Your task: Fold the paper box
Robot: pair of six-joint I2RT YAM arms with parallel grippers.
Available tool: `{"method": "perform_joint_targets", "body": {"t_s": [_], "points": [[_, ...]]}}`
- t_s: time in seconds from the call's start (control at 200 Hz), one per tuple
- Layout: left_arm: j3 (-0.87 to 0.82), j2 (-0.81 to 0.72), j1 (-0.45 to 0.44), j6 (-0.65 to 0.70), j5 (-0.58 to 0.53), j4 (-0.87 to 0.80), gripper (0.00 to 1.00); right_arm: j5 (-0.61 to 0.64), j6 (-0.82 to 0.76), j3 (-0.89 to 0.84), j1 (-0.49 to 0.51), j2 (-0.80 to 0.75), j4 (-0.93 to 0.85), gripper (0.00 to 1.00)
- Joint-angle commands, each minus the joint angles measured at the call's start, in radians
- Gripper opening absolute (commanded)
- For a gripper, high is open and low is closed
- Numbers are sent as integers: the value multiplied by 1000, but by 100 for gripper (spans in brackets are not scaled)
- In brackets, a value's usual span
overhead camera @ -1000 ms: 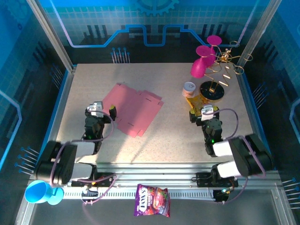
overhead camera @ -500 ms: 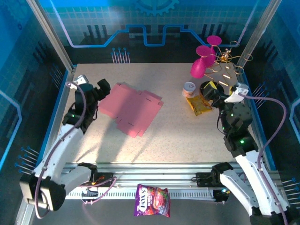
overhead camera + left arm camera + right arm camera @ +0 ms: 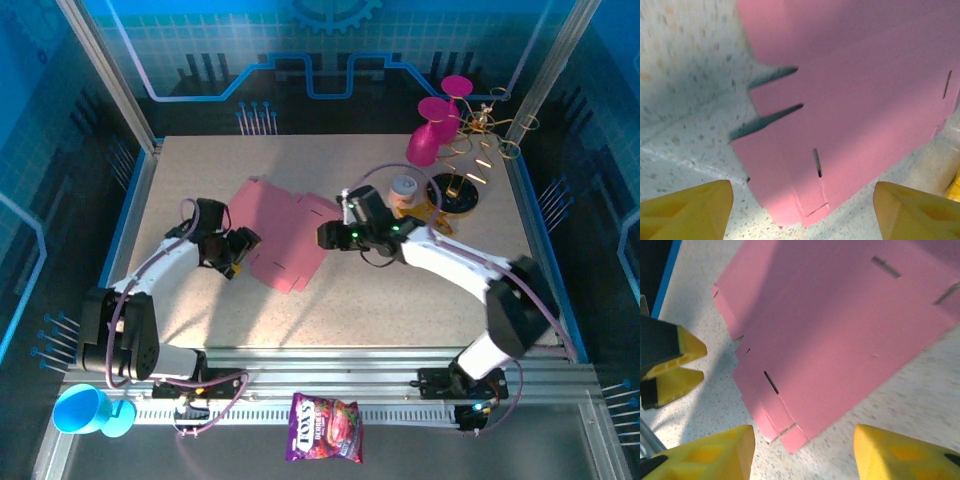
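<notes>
bright bluish light, diagonal shadow across the paper box point(image 3: 285, 235) and table point(image 3: 400, 300), soft blur in wrist views

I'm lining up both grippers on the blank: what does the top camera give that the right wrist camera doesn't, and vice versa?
Top camera: the table, magenta cups, wire stand, small can, blue cup, snack bag. Right wrist: the slot and tabs at a corner of the paper box, up close, ahead of the open right gripper. Shared: the paper box, unfolded, and the left gripper beside it.
</notes>
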Motion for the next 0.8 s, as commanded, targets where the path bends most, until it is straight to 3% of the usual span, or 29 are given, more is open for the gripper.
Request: {"method": "perform_joint_targets", "body": {"t_s": [0.0,0.34,0.796], "points": [[-57,-13,-17,-85,105,113,75,-117,50,89,-18,121,64,55],[-133,-3,-42,-169,130,205,76,-126,60,281,-165,363,68,67],[-116,45,-39,-190,108,164,77,0,-49,615,-193,623,-173,76]]}}
